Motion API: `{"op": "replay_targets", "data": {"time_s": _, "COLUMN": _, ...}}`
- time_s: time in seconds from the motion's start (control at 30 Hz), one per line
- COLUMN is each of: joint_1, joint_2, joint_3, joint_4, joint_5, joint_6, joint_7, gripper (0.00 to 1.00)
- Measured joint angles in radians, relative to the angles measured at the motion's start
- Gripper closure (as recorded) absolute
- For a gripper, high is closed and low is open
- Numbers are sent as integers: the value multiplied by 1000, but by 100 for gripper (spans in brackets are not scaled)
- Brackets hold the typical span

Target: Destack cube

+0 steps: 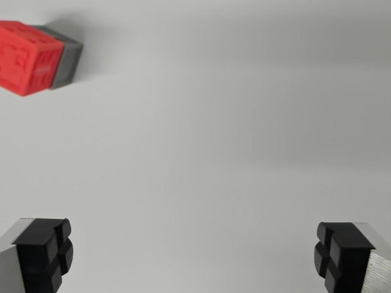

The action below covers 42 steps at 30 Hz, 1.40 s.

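A red cube (27,58) sits stacked on a grey cube (68,60) at the wrist view's upper left; only a strip of the grey one shows past the red one. My gripper (194,256) is open at the bottom of the view, with one black pad (46,251) at the left and the other black pad (339,253) at the right. Nothing lies between them. The stack is far up and to the left of the gripper.
A plain light grey table surface (232,122) fills the view. The red cube is cut off by the left edge of the picture.
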Motion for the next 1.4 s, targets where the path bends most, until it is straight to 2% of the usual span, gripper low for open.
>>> {"op": "replay_targets", "data": {"time_s": 0.73, "joint_1": 6, "joint_2": 7, "joint_3": 0, "joint_4": 0, "joint_5": 0, "joint_6": 6, "joint_7": 16, "gripper": 0}}
{"op": "replay_targets", "data": {"time_s": 1.1, "joint_1": 25, "joint_2": 28, "joint_3": 1, "joint_4": -2, "joint_5": 0, "joint_6": 30, "joint_7": 64, "gripper": 0}}
{"op": "replay_targets", "data": {"time_s": 1.4, "joint_1": 51, "joint_2": 57, "joint_3": 2, "joint_4": -3, "joint_5": -1, "joint_6": 64, "joint_7": 127, "gripper": 0}}
